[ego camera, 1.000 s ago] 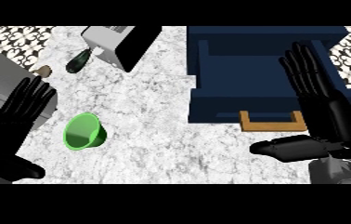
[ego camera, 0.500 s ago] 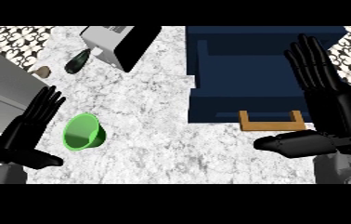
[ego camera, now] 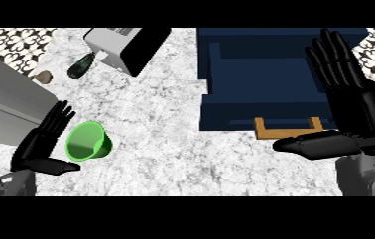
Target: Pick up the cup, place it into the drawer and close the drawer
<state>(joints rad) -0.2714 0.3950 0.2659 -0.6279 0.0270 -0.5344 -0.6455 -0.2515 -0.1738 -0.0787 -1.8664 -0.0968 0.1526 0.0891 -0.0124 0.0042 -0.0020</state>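
Left hand [ego camera: 45, 141] is closing in on the bright green plastic cup [ego camera: 88, 141]. A second ago it was sitting further out at the left edge with a visible gap to the cup; now it is sitting lower and its straight fingers are lying just beside the cup's left rim, thumb jutting out below toward the cup's base. Cup itself hasn't moved: lying tipped on the white marbled counter [ego camera: 168, 134], mouth facing up toward the camera, left of centre and well apart from the drawer.

Hand state: left is spread, fingers extended, holding nothing. No wrap around the cup yet, and I can't tell if a finger is actually touching the rim. My read: approach phase is nearly done, grasp not started.

Right hand [ego camera: 344, 101] is showing at the right edge, fingers straight and pointing up over the navy blue open drawer [ego camera: 256, 79], thumb sticking out left just beside the tan wooden handle [ego camera: 288, 129]. Carrying nothing, looks parked.

Drawer is pulled out and looks unoccupied inside, so the drop target is ready. Everything else remains: grip, lift, carry right, release, push shut.

Clutter at the top left: grey and black box-shaped appliance [ego camera: 128, 47], dark green bottle [ego camera: 81, 66] lying on its side, small brown object [ego camera: 44, 77]. All well clear of the cup.
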